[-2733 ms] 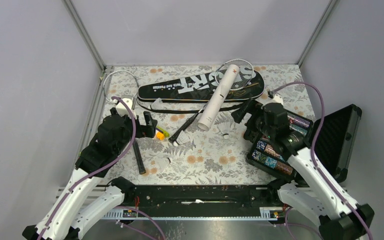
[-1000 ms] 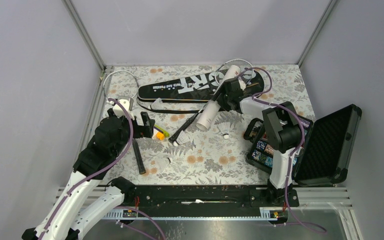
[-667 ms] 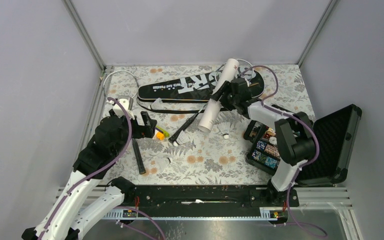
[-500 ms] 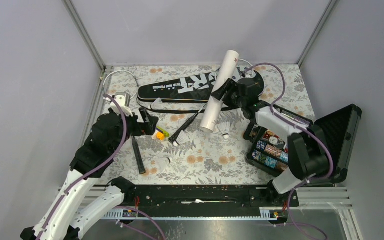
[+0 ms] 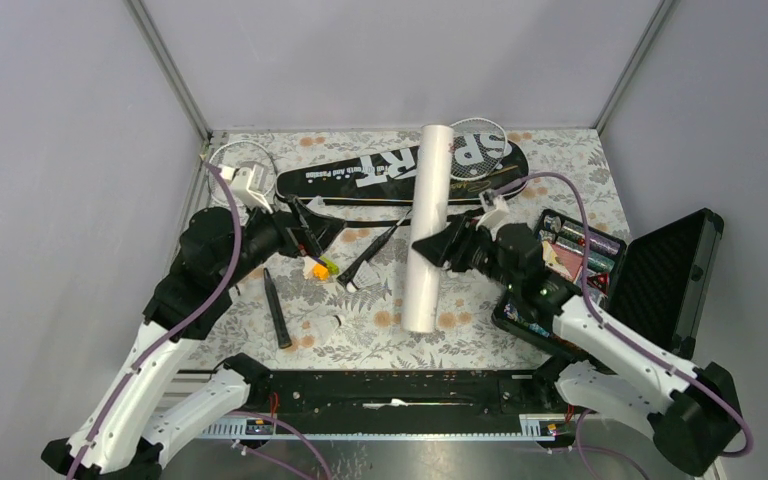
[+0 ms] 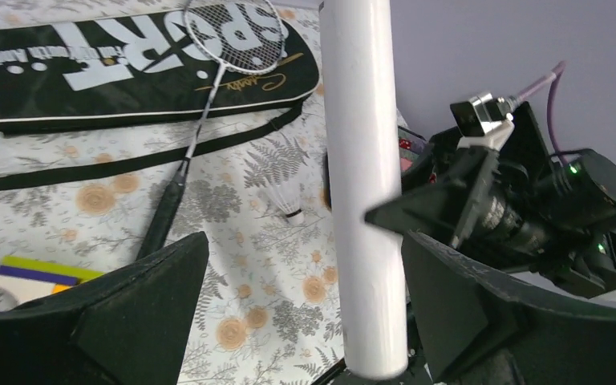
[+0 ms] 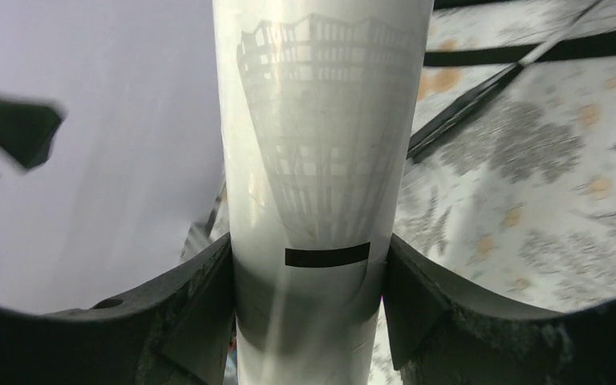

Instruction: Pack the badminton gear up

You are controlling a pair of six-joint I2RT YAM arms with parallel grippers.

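Note:
My right gripper (image 5: 450,246) is shut on the long white tube (image 5: 426,230) and holds it above the table's middle, its near end low. In the right wrist view the tube (image 7: 321,120) fills the space between the closed fingers of that gripper (image 7: 309,305). My left gripper (image 5: 308,230) is open and empty, left of the tube; its wrist view faces the tube (image 6: 361,160). The black "SPORT" bag (image 5: 360,172) lies at the back, with one racket's head (image 5: 478,148) on it. The second racket's handle (image 5: 276,320) lies near the left arm. A shuttlecock (image 5: 328,325) lies at the front; another (image 6: 289,202) lies beside the tube.
An open black hard case (image 5: 665,285) of foil-wrapped items (image 5: 570,245) stands at the right, just behind the right arm. A small yellow-and-orange item (image 5: 318,268) lies by the left gripper. The bag's strap (image 5: 360,222) trails across the floral cloth.
My right arm reached to the tube on the bag, closed on it and lifted it toward the near centre. My left gripper moved back a little and turned toward the tube.

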